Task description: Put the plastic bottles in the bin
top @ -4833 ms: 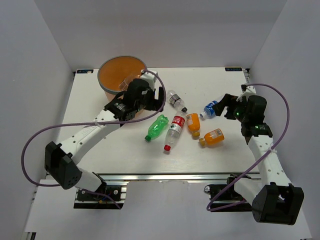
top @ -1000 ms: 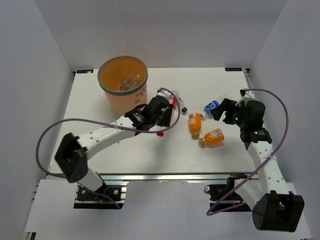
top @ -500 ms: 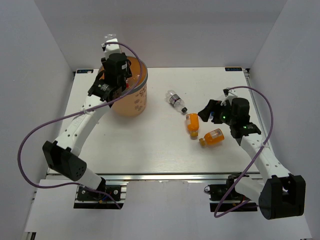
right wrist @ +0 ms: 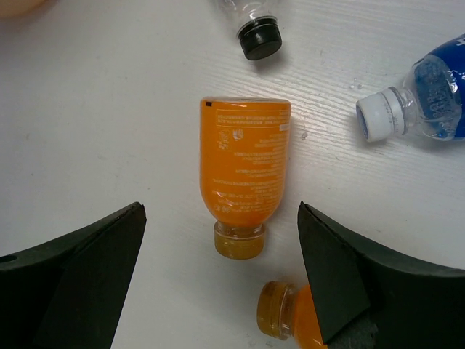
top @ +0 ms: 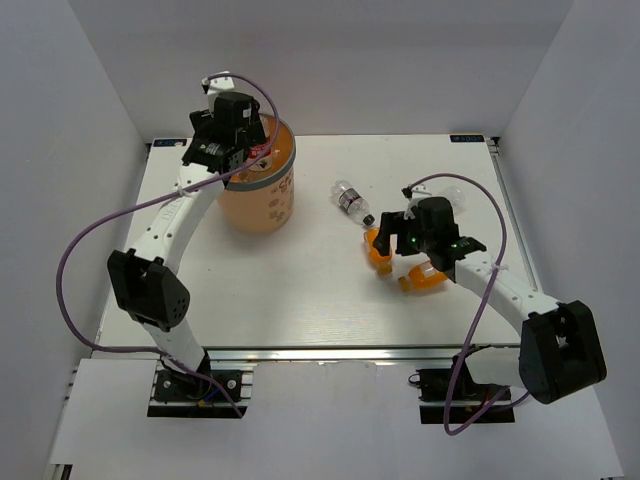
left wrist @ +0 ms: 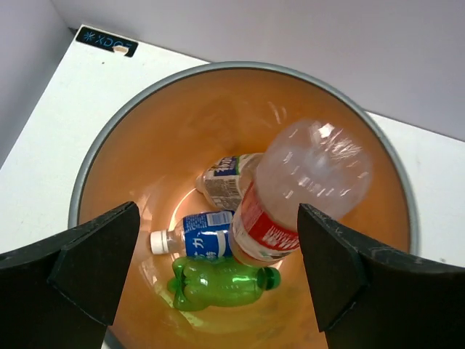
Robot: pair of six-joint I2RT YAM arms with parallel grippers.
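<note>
We see a white table (top: pixel 300 290) boxed in by pale walls (top: pixel 350 70). The left pincer (left wrist: pixel 218 211) hangs spread wide over the bin (left wrist: pixel 145 145), which holds four bottles: a green bottle (left wrist: pixel 218 285), a blue-labelled bottle (left wrist: pixel 196 243), a clear bottle (left wrist: pixel 224 182) and a red-labelled bottle (left wrist: pixel 290 200) that is tilted base-up. The right pincer (right wrist: pixel 221 207), also spread, straddles one orange bottle (right wrist: pixel 245 163), which lies flat with its cap toward the near edge. A second orange bottle (right wrist: pixel 294 327), a black-capped bottle (right wrist: pixel 254 29) and a blue bottle (right wrist: pixel 429 94) lie beside it.

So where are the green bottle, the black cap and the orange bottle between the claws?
green bottle (left wrist: pixel 218 283): left wrist view, middle of its body.
black cap (right wrist: pixel 261 39): right wrist view, the cap's top face.
orange bottle (right wrist: pixel 245 163): right wrist view, on its label.
</note>
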